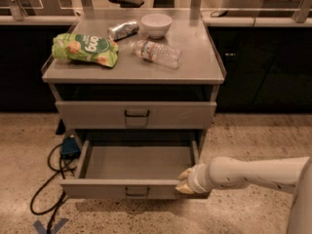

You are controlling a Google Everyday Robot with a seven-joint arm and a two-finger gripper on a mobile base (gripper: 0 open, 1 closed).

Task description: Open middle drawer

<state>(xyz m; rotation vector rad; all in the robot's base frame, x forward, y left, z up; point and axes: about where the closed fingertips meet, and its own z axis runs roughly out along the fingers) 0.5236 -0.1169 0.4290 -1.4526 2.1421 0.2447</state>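
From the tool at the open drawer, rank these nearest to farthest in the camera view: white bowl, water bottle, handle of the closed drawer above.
The tool sits at the right front corner of the pulled-out drawer.
1. closed drawer's handle, above and left of the tool.
2. water bottle, lying on the cabinet top, middle-right.
3. white bowl, at the back of that top.
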